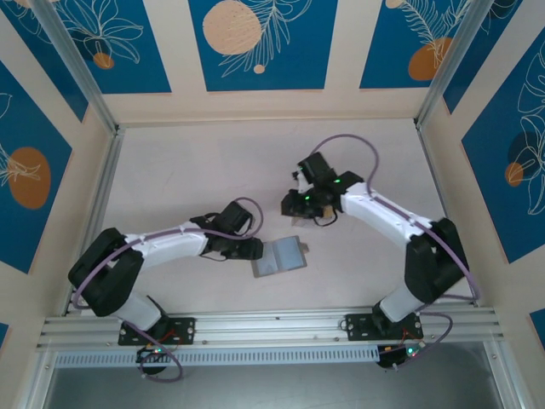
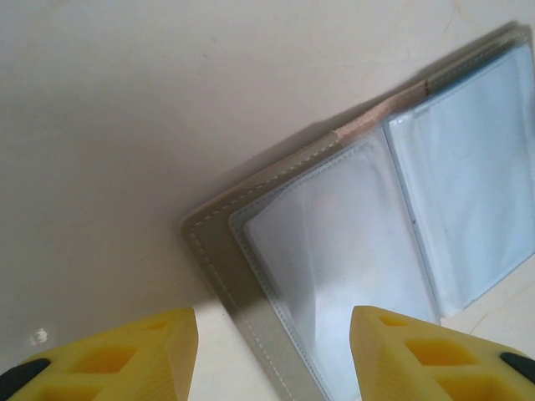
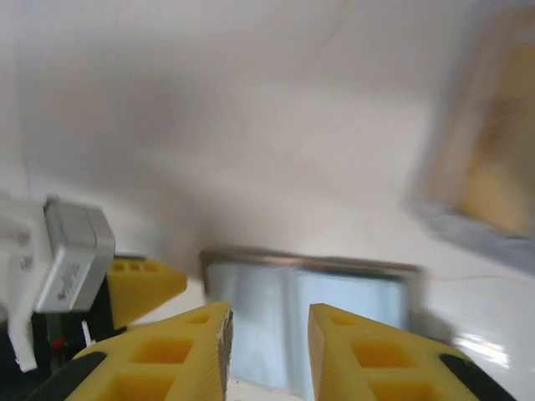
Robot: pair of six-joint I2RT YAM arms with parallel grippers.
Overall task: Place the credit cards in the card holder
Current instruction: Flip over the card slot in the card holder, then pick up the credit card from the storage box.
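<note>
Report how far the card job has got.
Done: the card holder lies open on the table, pale sleeves up. In hand: nothing gripped; the left tool stands open at the holder's corner, the right tool open, facing it. Left: every card, since no sleeve visibly holds one. An orange-tan shape off to one side is too blurred to name.

1. The left arm [image 1: 162, 245] and right arm [image 1: 387, 217] had smooth white shells with bulky black joints.
2. Lilac cables [image 1: 347, 137] looped along both.
3. Each black base plate [image 1: 157, 331] carried small screws.
4. Green lights [image 1: 306, 200] glowed on the right wrist.
5. The fingers [image 2: 125, 355] were yellow, with recessed pockets and black roots.
</note>
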